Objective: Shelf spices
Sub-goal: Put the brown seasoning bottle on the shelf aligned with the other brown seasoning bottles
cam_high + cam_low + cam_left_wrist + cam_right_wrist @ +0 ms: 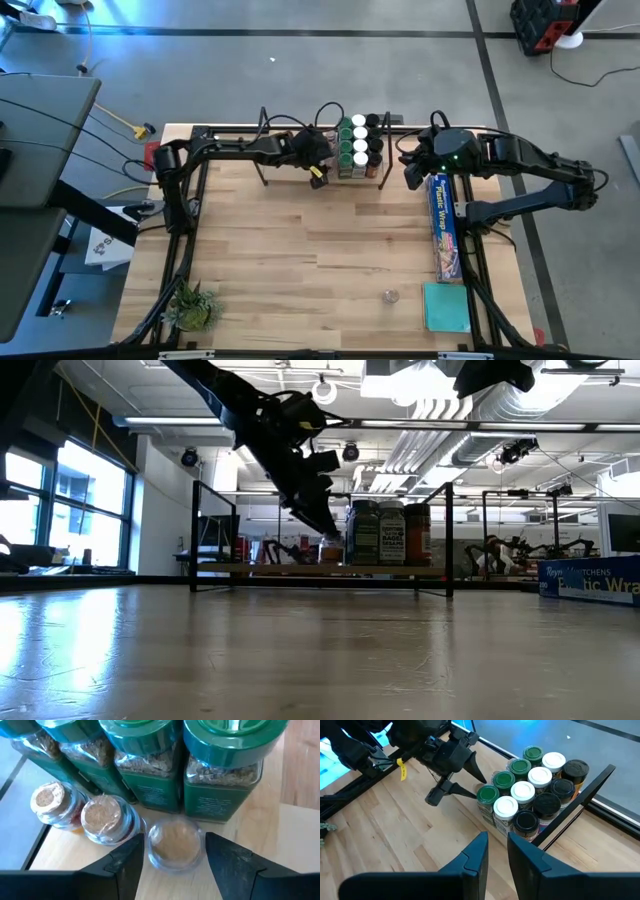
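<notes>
The left end effector reaches over the low shelf with its pale wooden board and thin black wire end frames, its fingers parted on either side of a small clear-lidded spice jar and not pressing it. That jar stands on the board beside two cork-topped jars and in front of a row of green-lidded jars. The right end effector hovers above the wooden counter near the shelf's end, fingers nearly closed and grasping nothing, beside the long blue plastic-wrap box.
</notes>
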Controlling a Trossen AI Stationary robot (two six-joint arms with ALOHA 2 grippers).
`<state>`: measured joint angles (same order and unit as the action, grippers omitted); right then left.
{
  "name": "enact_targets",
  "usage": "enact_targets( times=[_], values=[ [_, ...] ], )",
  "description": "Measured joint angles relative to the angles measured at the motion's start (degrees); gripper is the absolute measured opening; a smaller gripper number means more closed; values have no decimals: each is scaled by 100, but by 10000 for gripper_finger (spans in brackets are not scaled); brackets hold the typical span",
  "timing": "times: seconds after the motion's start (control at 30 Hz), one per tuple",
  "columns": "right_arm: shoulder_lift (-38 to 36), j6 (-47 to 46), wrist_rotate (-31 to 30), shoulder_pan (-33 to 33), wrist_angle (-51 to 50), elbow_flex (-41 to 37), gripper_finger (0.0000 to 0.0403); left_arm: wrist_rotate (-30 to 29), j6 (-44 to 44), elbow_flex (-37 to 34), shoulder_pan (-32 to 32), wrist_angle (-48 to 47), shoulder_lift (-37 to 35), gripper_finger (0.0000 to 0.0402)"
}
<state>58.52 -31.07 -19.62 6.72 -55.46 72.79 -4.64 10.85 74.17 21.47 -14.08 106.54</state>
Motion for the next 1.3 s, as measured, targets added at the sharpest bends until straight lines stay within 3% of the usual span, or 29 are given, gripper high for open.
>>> enact_targets(
  times=[0.4, 0.63, 0.8, 1.1, 1.3],
  values=[
    [0, -2, 4, 0, 0, 0, 66, -37, 88, -9, 72, 175, -67, 226],
    [0, -2, 4, 0, 1, 0, 66, 320, 62, -1, -60, -470, -914, 223],
    [4, -2, -9, -2, 0, 0, 66, 1590, 241, -42, -11, -706, -759, 166],
    [2, -133, -38, -2, 1, 0, 66, 1548, 596, -50, 80, -513, 60, 24],
    [2, -197, -13, -2, 0, 0, 66, 1227, 769, -50, 149, -243, 243, 6]
  ],
)
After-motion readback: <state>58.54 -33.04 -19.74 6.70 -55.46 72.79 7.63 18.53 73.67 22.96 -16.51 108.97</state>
